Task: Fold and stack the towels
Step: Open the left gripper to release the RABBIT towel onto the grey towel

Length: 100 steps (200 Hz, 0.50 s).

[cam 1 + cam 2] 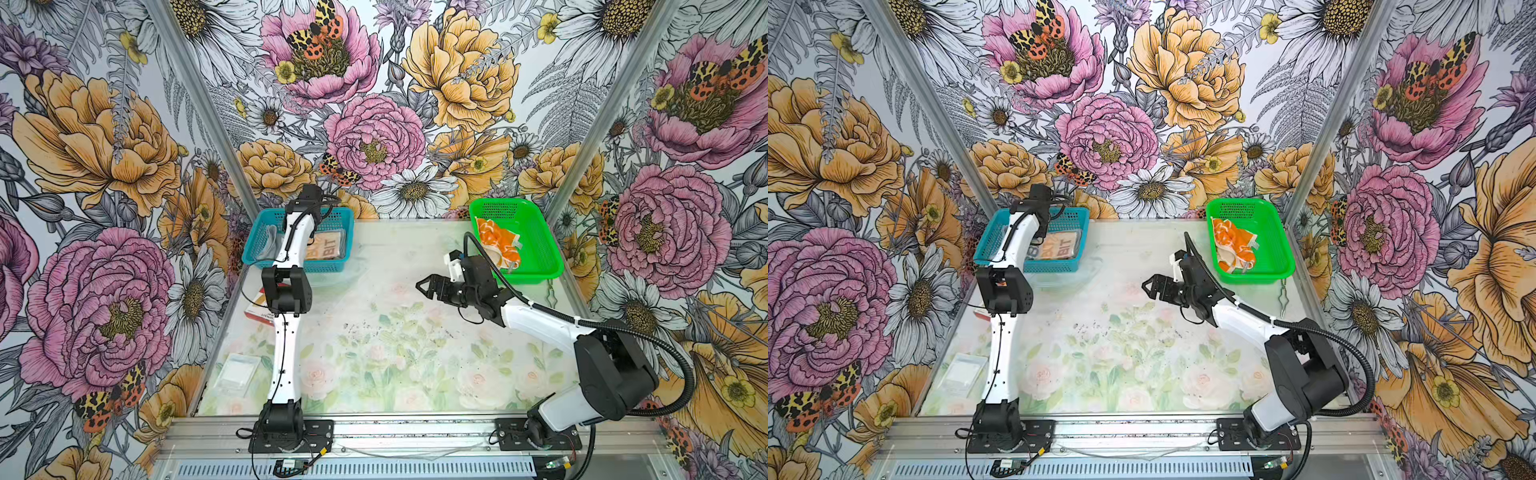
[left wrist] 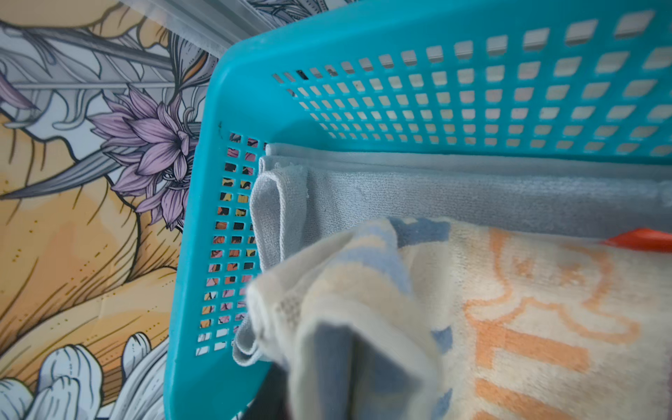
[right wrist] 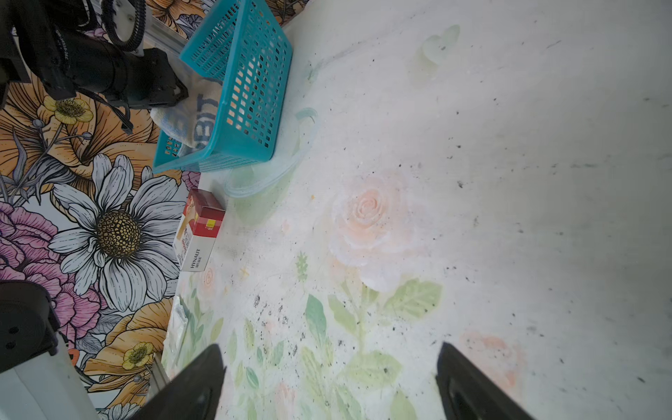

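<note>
The blue basket at the back left holds a light grey towel. A cream towel with orange and blue letters lies on top of it. My left gripper reaches down into this basket. A bunched corner of the cream towel covers its fingers, so they are hidden. A crumpled orange and white towel lies in the green basket at the back right. My right gripper hovers open over the middle of the table, with nothing between its fingers.
A red-and-white box lies on the table behind my left arm's elbow. A flat white packet sits at the front left. A clear plastic ring lies against the blue basket's front, and a small metal clip lies below the green basket.
</note>
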Available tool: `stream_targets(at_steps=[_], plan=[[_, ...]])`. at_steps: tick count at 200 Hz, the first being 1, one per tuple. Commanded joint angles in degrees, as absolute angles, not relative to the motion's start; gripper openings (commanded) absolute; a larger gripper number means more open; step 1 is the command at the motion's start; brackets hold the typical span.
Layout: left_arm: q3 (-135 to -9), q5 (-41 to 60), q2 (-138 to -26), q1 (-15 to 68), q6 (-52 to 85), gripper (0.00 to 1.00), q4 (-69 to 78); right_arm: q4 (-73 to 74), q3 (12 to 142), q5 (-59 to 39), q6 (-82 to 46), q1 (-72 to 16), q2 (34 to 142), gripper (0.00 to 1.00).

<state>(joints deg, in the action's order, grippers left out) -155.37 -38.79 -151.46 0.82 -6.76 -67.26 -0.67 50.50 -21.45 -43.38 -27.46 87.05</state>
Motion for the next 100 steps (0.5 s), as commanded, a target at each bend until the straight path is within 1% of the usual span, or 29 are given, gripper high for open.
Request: stream_targets(at_steps=[1,12,29,62,76,89,100], plan=[[-157.4,-41.8,-151.6,-0.2,-5.2,0.45,-66.5,-0.6,50.9,-22.1,-41.9,-27.9,86.8,0.92],[-158.2,-43.2,-151.9,-0.2,-4.9,0.51,-66.4,-0.6,50.6,-22.1,-41.8,-27.9,86.9,0.93],[-159.8,-45.8,-152.4,-0.2,-4.2,0.58,-66.4,-0.6,50.9,-22.9,-41.9,-27.9,87.5,0.92],[-162.0,-45.0,-152.7,0.6,-3.6,0.67,-66.6,-1.0,52.6,-24.1,-42.1,-27.9,88.2,0.93],[-161.0,-41.7,-152.0,1.4,-3.1,0.69,-66.9,-1.1,53.2,-24.2,-42.4,-27.9,88.2,0.92],[-158.6,-35.9,-150.8,1.8,-0.9,0.7,-66.8,-1.1,53.7,-23.9,-42.7,-28.1,88.2,0.92],[-155.8,-29.1,-149.5,1.6,1.9,0.7,-66.8,-1.1,53.9,-23.7,-42.8,-28.4,88.1,0.92]])
